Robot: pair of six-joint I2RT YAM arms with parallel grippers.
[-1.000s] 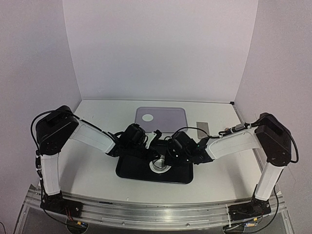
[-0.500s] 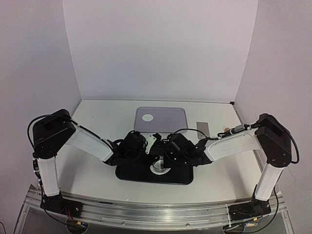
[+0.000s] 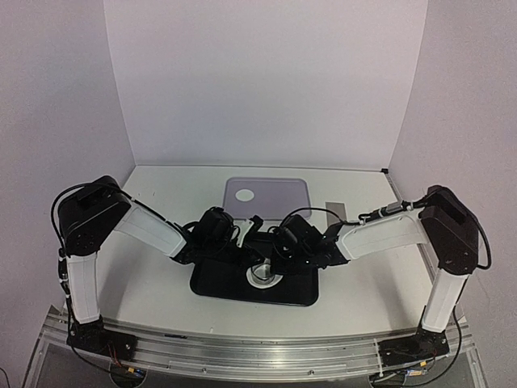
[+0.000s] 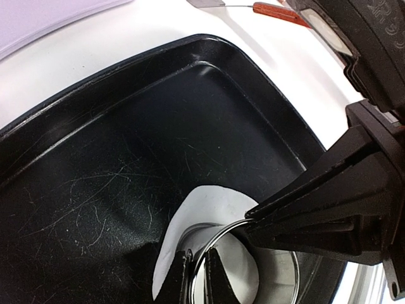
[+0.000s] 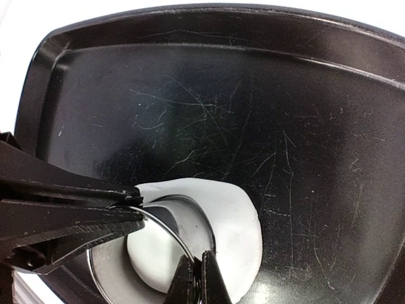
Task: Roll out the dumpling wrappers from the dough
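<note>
On the black tray [image 3: 216,284], both your pincers pinch one metal ring cutter [image 5: 166,229] standing over the dough [image 5: 237,218].
Your left gripper [image 4: 197,273] is pressed together on one side of the rim and your right gripper [image 5: 195,278] on the opposite side, so neither arm is nearer. The flattened dough lies directly beneath the ring and spills past its edge. The ring's axis stands upright, so expect the coming move to run straight along it, not sideways. One finished wrapper [image 3: 244,195] sits on the lavender tray [image 3: 283,198] beyond.
</note>
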